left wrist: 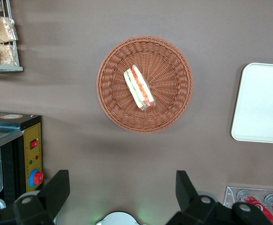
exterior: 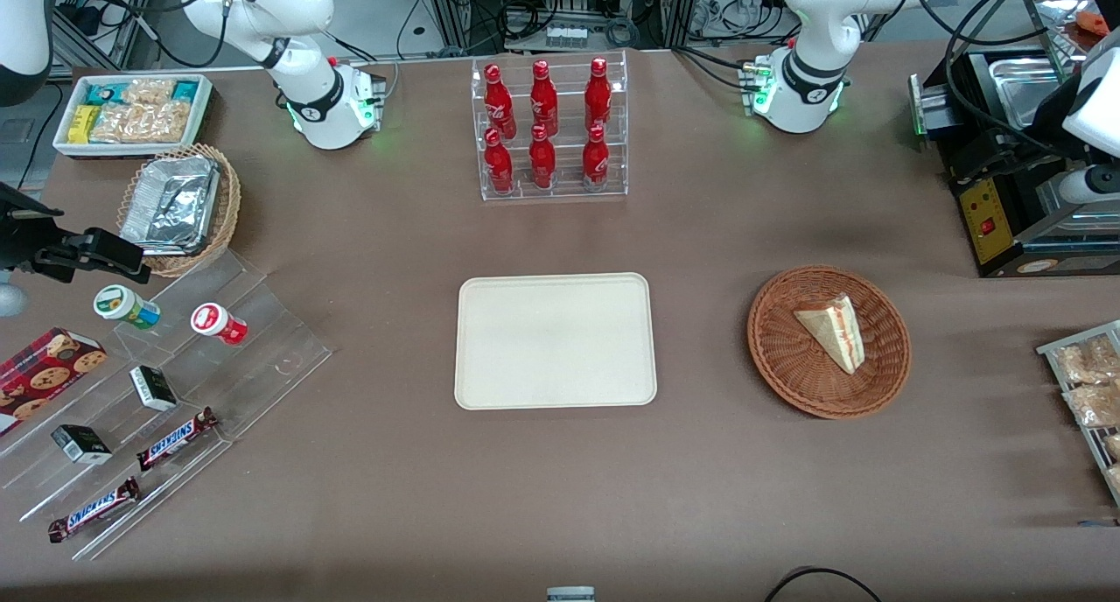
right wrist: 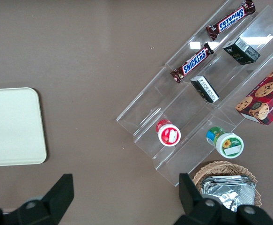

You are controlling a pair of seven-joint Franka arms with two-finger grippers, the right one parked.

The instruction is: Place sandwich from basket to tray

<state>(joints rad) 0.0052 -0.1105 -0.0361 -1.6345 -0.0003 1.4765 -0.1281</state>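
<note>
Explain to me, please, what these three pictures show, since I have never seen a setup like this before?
Two white robot arms stand at a brown table. One picture looks at them from the front; the other two come from cameras on their wrists. The working arm's gripper hangs high above the table, fingers open, holding nothing. Below it sits a round wicker basket with a sandwich inside. Beside the basket lies a bare cream tray, where the sandwich should go. Farther from the front camera stands a rack of red bottles. Toward the parked arm's end lie chocolate bars, small tubs and a foil-lined basket.
</note>
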